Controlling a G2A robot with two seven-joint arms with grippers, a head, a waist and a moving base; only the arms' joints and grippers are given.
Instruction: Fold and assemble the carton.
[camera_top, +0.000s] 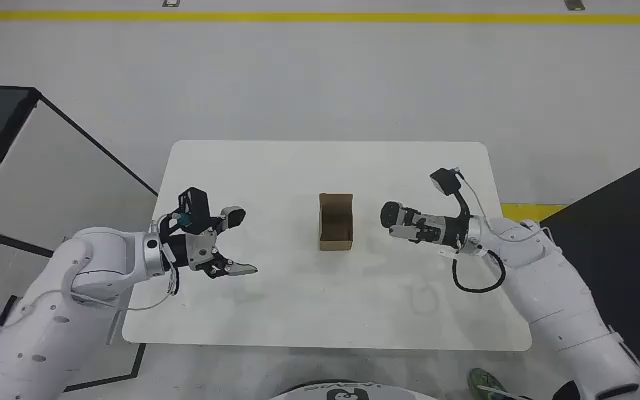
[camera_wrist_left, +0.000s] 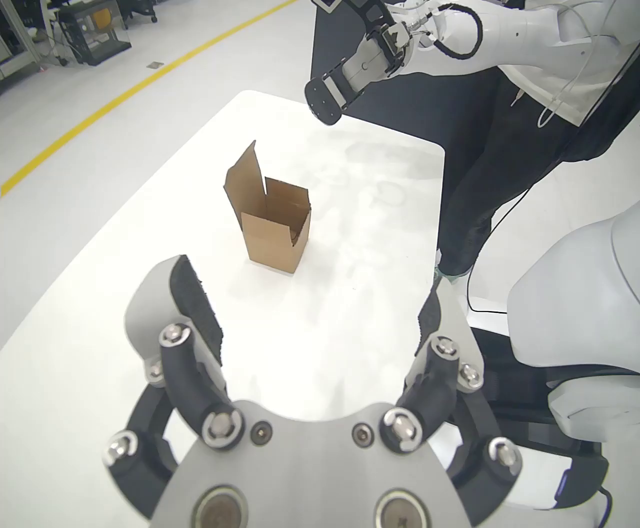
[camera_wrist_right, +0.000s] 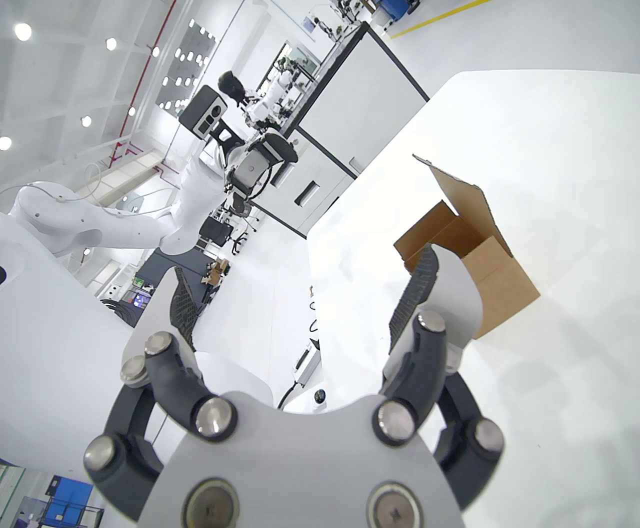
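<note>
Carton (camera_top: 335, 222) upright, both pincers apart

Corrugated brown cardboard forms a small square tube standing on end, its top open and one tall flap raised. The smooth white tabletop (camera_top: 300, 310) beneath it has rounded corners. The left pincer (camera_top: 238, 241) hangs well to the carton's left, black ribbed pads (camera_wrist_left: 195, 300) spread wide and holding nothing. The right pincer (camera_top: 388, 214) sits near the carton's right side, likewise parted and empty
</note>
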